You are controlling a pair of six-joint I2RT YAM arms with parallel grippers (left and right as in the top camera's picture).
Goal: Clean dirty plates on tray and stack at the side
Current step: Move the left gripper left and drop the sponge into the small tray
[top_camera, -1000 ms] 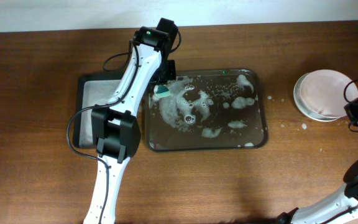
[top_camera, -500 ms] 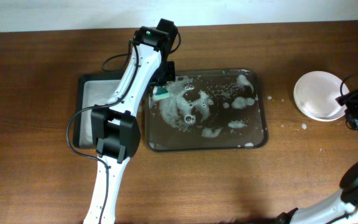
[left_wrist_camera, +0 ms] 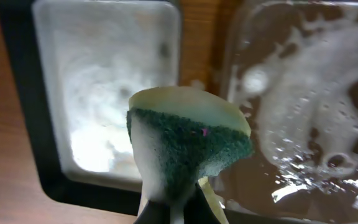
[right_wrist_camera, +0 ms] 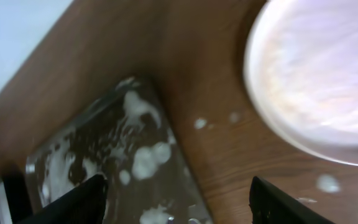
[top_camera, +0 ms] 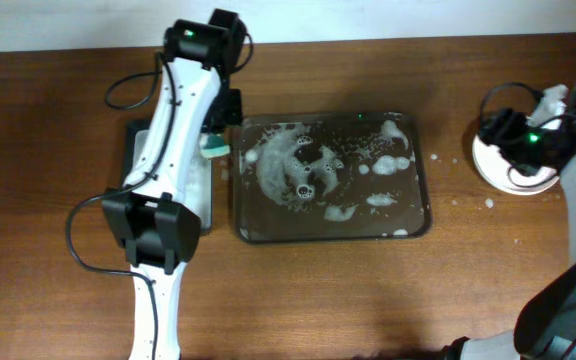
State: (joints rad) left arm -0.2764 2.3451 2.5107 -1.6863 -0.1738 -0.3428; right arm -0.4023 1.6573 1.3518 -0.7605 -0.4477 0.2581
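Note:
The tray (top_camera: 423,228) lies mid-table, wet and covered in foam, with no plate on it. The white plates (top_camera: 509,178) sit stacked on the wood to its right, partly hidden under my right arm. My right gripper (top_camera: 498,132) hovers at the stack's left edge, open and empty. In the right wrist view the top plate (right_wrist_camera: 322,74) fills the upper right and the tray (right_wrist_camera: 98,168) the lower left, with the gripper (right_wrist_camera: 178,183) spread wide. My left gripper (top_camera: 218,135) is shut on a green-and-white sponge (top_camera: 215,146) (left_wrist_camera: 188,146) over the gap left of the tray.
A smaller black tray (top_camera: 136,150) (left_wrist_camera: 17,118) holding white foam lies left of the big tray, mostly under my left arm. Foam drops (top_camera: 488,203) dot the wood between the tray and the plates. Cables loop near both wrists.
The right gripper opened and let go of a plate onto the stack, then swung up over it. The left arm carried the sponge left, off the tray's left end.

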